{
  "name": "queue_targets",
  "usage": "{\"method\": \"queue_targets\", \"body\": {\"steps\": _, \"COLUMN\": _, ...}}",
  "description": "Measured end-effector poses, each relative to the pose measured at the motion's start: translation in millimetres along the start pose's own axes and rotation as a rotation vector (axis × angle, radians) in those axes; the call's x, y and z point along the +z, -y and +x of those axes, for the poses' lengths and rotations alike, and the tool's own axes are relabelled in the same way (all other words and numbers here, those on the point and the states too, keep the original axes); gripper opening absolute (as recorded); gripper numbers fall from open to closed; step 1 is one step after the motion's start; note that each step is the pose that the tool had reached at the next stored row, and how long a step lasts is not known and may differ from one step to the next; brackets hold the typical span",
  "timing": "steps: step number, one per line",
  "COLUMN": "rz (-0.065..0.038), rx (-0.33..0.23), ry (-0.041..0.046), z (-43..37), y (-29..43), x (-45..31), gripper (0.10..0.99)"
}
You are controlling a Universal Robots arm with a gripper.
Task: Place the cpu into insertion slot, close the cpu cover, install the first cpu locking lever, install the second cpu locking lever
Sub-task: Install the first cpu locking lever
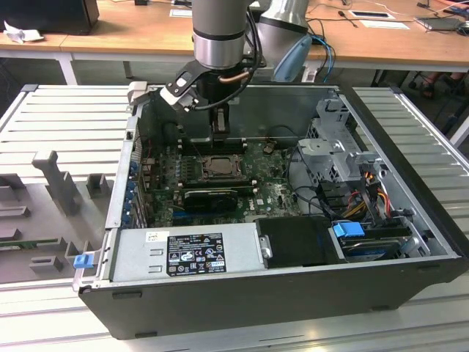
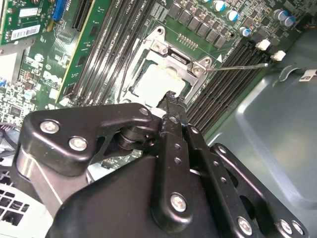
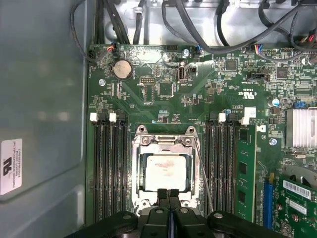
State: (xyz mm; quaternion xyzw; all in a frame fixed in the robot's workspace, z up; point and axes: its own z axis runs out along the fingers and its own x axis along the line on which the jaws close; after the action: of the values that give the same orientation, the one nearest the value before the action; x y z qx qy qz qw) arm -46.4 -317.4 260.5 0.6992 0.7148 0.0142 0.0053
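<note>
**Your end effector [image 3: 168,192] poised at the socket's edge, black fingers pressed together on nothing.**
The dull silver-grey square cpu [image 3: 165,171] sits in the silver-rimmed insertion slot [image 3: 137,148], framed by the thin silver metal cpu cover [image 3: 163,144]. It lies just ahead of your fingertips. A thin wire locking lever [image 3: 203,168] runs along one flank.

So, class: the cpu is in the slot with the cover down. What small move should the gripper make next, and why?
Probably slide across to the lever and press it down. The cpu lies under the cover, the shut gripper sits at the cover's edge, and that thin lever appears to stick out unlatched beside the slot.
</note>
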Motion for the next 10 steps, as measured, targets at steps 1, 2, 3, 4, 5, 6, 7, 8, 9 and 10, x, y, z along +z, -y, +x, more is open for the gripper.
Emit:
{"method": "queue_targets", "body": {"steps": 1, "rz": 0.000, "rx": -0.016, "ry": -0.0002, "z": 0.0, "y": 0.0, "x": 0.0, "gripper": 0.106}}
{"method": "queue_targets", "body": {"steps": 2, "rz": 0.001, "rx": -0.042, "ry": -0.0008, "z": 0.0, "y": 0.0, "x": 0.0, "gripper": 0.106}}
{"method": "queue_targets", "body": {"steps": 3, "rz": 0.001, "rx": -0.059, "ry": -0.0012, "z": 0.0, "y": 0.1, "x": 0.0, "gripper": 0.106}}
{"method": "queue_targets", "body": {"steps": 4, "rz": 0.001, "rx": -0.077, "ry": -0.0017, "z": 0.0, "y": 0.0, "x": 0.1, "gripper": 0.106}}
{"method": "queue_targets", "body": {"steps": 5, "rz": 0.001, "rx": -0.096, "ry": -0.0022, "z": 0.0, "y": 0.0, "x": 0.1, "gripper": 0.106}}
{"method": "queue_targets", "body": {"steps": 6, "rz": 0.002, "rx": -0.124, "ry": -0.0029, "z": 0.0, "y": 0.0, "x": 0.2, "gripper": 0.106}}
{"method": "queue_targets", "body": {"steps": 7, "rz": 0.002, "rx": -0.143, "ry": -0.0032, "z": 0.0, "y": 0.0, "x": 0.2, "gripper": 0.106}}
{"method": "queue_targets", "body": {"steps": 8, "rz": 0.002, "rx": -0.164, "ry": -0.0037, "z": 0.0, "y": 0.0, "x": 0.3, "gripper": 0.106}}
{"method": "queue_targets", "body": {"steps": 9, "rz": 0.002, "rx": -0.182, "ry": -0.0041, "z": 0.0, "y": 0.0, "x": 0.3, "gripper": 0.106}}
{"method": "queue_targets", "body": {"steps": 10, "rz": 0.003, "rx": -0.190, "ry": -0.0043, "z": 0.0, "y": 0.0, "x": 0.3, "gripper": 0.106}}
